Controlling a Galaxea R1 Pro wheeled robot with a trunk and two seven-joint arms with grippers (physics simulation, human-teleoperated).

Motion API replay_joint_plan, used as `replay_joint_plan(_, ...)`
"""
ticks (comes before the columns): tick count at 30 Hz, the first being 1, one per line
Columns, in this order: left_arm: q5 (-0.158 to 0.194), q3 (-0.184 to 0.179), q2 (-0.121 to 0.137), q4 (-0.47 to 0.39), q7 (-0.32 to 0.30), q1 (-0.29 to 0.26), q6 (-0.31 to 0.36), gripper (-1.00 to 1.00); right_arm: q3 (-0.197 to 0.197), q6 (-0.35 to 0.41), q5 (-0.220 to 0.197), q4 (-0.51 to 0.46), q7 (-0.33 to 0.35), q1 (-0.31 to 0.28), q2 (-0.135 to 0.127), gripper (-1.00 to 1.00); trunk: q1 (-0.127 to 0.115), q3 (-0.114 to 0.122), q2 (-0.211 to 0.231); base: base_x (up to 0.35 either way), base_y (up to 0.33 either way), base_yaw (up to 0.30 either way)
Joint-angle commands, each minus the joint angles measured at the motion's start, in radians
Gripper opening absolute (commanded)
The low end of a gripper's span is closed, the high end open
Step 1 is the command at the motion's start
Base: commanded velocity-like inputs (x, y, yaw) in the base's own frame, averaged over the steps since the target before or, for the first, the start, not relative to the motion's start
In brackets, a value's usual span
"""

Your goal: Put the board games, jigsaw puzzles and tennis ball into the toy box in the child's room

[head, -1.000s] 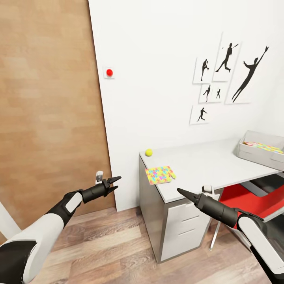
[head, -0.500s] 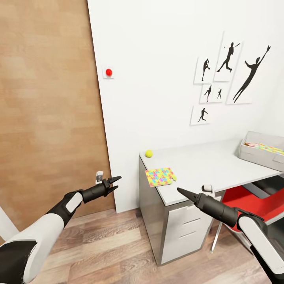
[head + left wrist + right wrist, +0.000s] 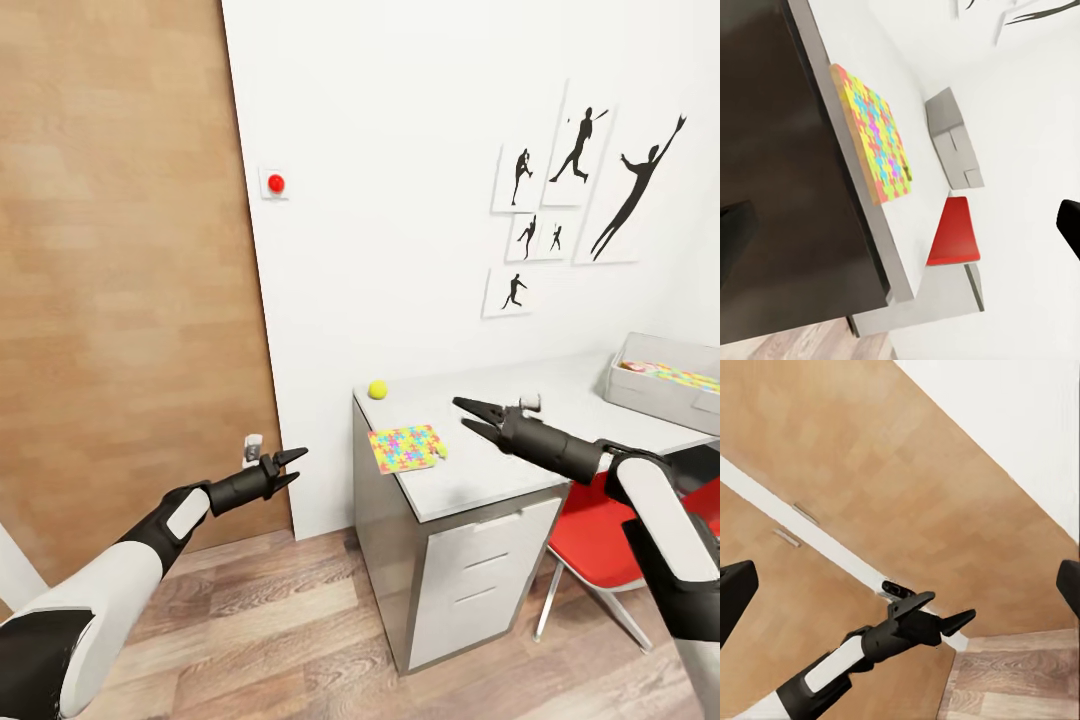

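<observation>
On the pale grey table (image 3: pixel 570 400), a jigsaw puzzle (image 3: pixel 405 446) lies near the left front corner, and a yellow tennis ball (image 3: pixel 377 389) sits behind it by the wall. The grey toy box (image 3: pixel 650 395) stands at the right, with a colourful patterned flat piece inside. My right gripper (image 3: pixel 460 412) hovers open over the table, just right of the puzzle. My left gripper (image 3: pixel 298 464) is open and empty, left of the table in front of the door. The left wrist view shows the puzzle (image 3: pixel 874 135) and the toy box (image 3: pixel 952 139). The board games and the bed are out of view.
A wooden door (image 3: pixel 120 280) fills the left side, with a red wall button (image 3: pixel 276 183) beside it. White drawers (image 3: pixel 480 580) sit under the table's left end. A red chair (image 3: pixel 600 540) is tucked under the table beneath my right arm. Wood floor lies in front.
My right arm rose from in front of the drawers to above the table top, beside the puzzle, and its fingers now show apart. The left arm stayed put.
</observation>
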Motion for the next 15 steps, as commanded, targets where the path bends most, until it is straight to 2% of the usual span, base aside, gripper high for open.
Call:
replay_joint_plan(1,0.005,-0.001,0.0,0.0,-0.001,-0.001,0.007,1.0,-0.004,0.006,-0.005,0.001,-0.028,-0.015,0.005,1.0,0.0,-0.001,-0.001,0.0,0.0,0.0)
replay_joint_plan(3,0.005,-0.001,-0.001,0.001,0.0,-0.001,0.008,1.0,-0.009,0.013,-0.033,0.002,-0.096,-0.039,0.015,1.0,0.0,-0.001,-0.001,0.0,0.0,0.0)
replay_joint_plan(4,0.005,0.0,-0.002,0.001,0.0,-0.001,0.008,1.0,-0.012,0.019,-0.062,0.003,-0.163,-0.06,0.021,1.0,0.0,-0.001,-0.001,0.0,0.0,0.0)
replay_joint_plan(5,0.005,0.0,-0.002,0.001,0.0,-0.001,0.008,1.0,-0.013,0.021,-0.077,0.004,-0.195,-0.07,0.023,1.0,0.0,-0.001,-0.001,0.0,0.0,0.0)
replay_joint_plan(6,0.005,0.0,-0.003,0.001,0.001,-0.001,0.009,1.0,-0.014,0.025,-0.111,0.007,-0.254,-0.088,0.027,1.0,0.0,-0.001,-0.001,0.0,0.0,0.0)
replay_joint_plan(8,0.005,0.0,-0.004,0.001,0.001,-0.001,0.009,1.0,-0.012,0.029,-0.148,0.011,-0.304,-0.107,0.029,1.0,0.0,-0.001,-0.001,0.0,0.0,0.0)
replay_joint_plan(10,0.005,0.0,-0.004,0.001,0.001,-0.001,0.01,1.0,-0.002,0.057,-0.217,0.028,-0.373,-0.143,0.033,1.0,0.0,-0.001,-0.001,0.0,0.0,0.0)
replay_joint_plan(15,0.004,0.0,-0.014,0.002,0.002,-0.001,0.01,1.0,0.051,0.106,-0.331,0.047,-0.418,-0.177,0.025,1.0,0.0,-0.001,-0.001,0.0,0.0,0.0)
